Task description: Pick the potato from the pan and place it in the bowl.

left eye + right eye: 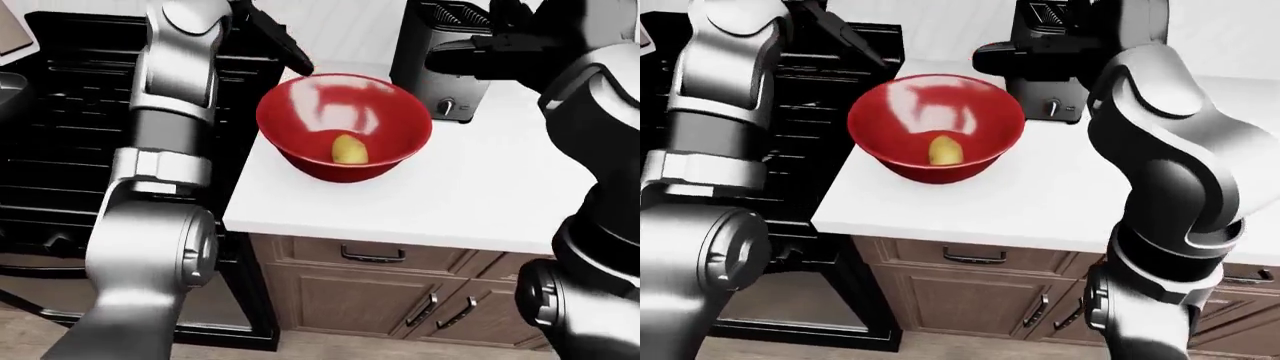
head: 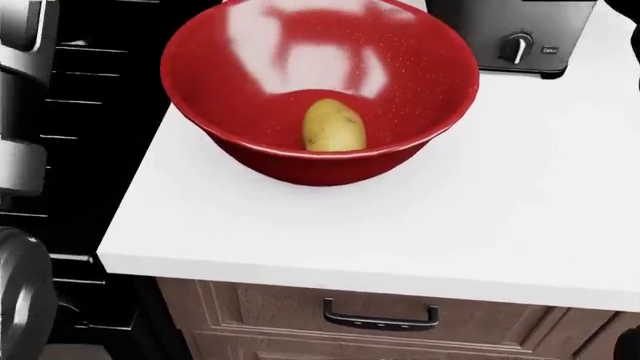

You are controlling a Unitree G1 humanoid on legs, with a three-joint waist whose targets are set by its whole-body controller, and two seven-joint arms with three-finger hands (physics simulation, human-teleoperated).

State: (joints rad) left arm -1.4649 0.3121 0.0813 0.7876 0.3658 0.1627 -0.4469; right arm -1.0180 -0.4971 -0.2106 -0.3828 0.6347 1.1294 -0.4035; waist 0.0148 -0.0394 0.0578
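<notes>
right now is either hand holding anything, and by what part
Nothing is held. The potato lies loose in the red bowl, and both hands are raised above the bowl, clear of it.

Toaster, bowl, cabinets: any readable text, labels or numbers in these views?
None readable.
Toaster: a small pale label beside its knob in the head view, too small and blurred to read.
Red bowl, potato, white counter, cabinet drawer: no markings visible.
</notes>
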